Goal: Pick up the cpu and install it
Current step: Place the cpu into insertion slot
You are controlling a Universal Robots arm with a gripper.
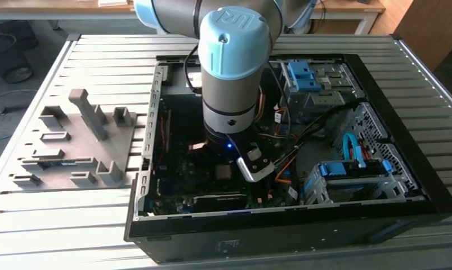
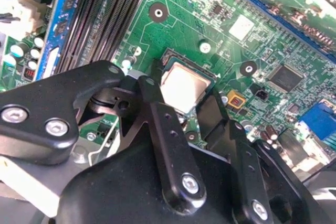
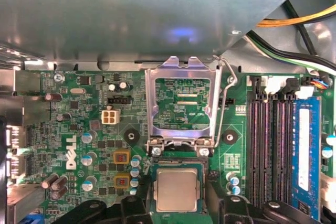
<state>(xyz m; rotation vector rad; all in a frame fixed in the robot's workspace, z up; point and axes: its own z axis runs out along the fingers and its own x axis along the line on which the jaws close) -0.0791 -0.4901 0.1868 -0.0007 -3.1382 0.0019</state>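
Jaws of the gripper point(image 2: 179, 106) stand one on each side of the cpu point(image 2: 185, 83), close against its opposite edges. Whether they press on it or stand just free of it I cannot tell. In both wrist views the cpu point(image 3: 177, 190) lies flat, silvery top up, over the socket point(image 3: 177, 166), and looks a little offset from its dark rim. At the socket's edge the metal load frame point(image 3: 150, 103) stands swung up and open, with its wire lever point(image 3: 222, 109) raised alongside.

The step in hand looks like the seating of the chip. To do it well, I judge, the chip should be level and true to the socket's corners. There should be no sideways drag and no downward force, since the contacts under it would bend easily. Any motion of the gripper here should run straight along the vertical, so that an edge does not catch and tip the chip. The open frame and the memory slots point(image 3: 268, 150) close by leave little room to wander.

In the exterior view the arm point(image 1: 229, 73) reaches down into an open computer case point(image 1: 286, 228), which lies on its side on a slatted metal worktop point(image 1: 61, 230). A grey fixture block point(image 1: 75, 146) sits on the worktop at the exterior view's left. At the upper right of that frame there is wooden furniture point(image 1: 428, 28).
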